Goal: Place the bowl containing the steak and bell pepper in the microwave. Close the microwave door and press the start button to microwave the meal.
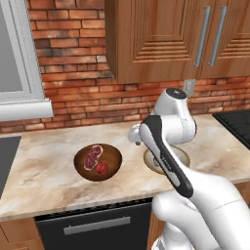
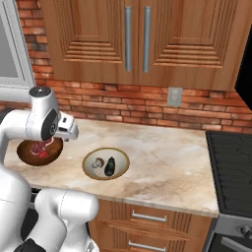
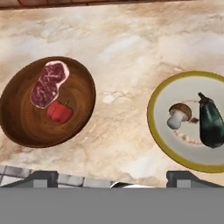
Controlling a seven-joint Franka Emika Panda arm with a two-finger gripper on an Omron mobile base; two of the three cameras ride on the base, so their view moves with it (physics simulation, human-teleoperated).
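Risk sits first in choosing the wrong dish. We have two round vessels side by side on the marbled beige worktop (image 1: 44,171): the deep dark-brown wooden bowl (image 3: 26,124) holding the flat pink-red marbled steak (image 3: 47,84) and the small bright red bell pepper (image 3: 60,111), and just beside it a shallow cream plate with a tan rim (image 3: 162,140) carrying a mushroom (image 3: 178,114) and a dark aubergine (image 3: 211,120). Our gripper (image 3: 111,180) hangs above the bare worktop between the two, with its two dark fingertips set wide apart and nothing between them. A descent from here would, we judge, land on stone or clip the plate's rim instead of the bowl.

In the left base view the bowl (image 1: 113,165) rests near the front edge of the worktop, well clear of the brick back wall. A clumsy nudge toward that edge could tip it off. Gripping only the thin rim, we think, may let the bowl tilt, so the steak and pepper slide out.

The white arm (image 1: 168,156) hides part of the plate in that view, which makes judging clearance harder. A black appliance edge (image 2: 244,69) shows at the far right; reaching it means a long carry, where spills are likeliest.
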